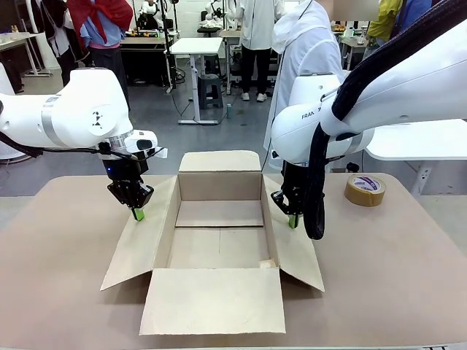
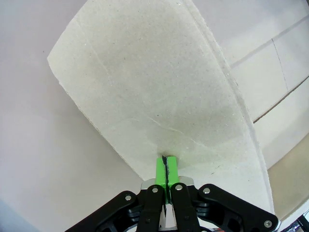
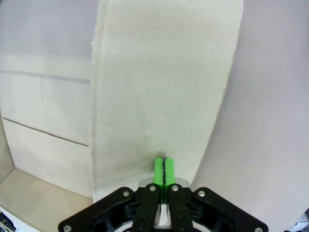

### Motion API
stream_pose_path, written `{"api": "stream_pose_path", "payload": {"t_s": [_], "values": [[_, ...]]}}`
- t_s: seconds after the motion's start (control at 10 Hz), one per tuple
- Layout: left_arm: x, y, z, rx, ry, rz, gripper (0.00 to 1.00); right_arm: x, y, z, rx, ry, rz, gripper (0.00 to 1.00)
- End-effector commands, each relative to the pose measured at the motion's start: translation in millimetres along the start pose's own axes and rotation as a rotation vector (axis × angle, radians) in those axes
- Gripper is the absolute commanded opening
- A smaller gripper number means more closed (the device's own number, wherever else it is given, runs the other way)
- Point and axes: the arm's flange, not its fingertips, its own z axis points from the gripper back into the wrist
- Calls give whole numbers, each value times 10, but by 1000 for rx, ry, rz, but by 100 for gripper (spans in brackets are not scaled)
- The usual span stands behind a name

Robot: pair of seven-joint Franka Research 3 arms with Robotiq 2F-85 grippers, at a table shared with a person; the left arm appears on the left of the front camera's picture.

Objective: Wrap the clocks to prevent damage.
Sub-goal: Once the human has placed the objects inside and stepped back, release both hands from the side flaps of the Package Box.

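Left jaws and right jaws, both closed, sit at the box's [image 1: 219, 191] splayed side flaps [image 1: 140, 251], bare table [image 1: 66, 292] outside.

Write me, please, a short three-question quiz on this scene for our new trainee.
1. True or false: the cardboard box holds a bubble-wrapped bundle.
2. The tape roll lies on which arm's side of the table? A left, B right.
3. Fill in: the left end effector and the right end effector, both shut, each touch a side ____ of the box.
Key: 1 false; 2 B; 3 flap.
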Motion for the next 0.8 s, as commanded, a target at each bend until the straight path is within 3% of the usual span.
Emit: {"api": "stream_pose_path", "payload": {"t_s": [0.0,0.7], "values": [[-7,3,-12,-1,2,2,0,0,13,-25,0,4,-9,1],[-7,3,-12,-1,2,2,0,0,13,-25,0,4,-9,1]]}}
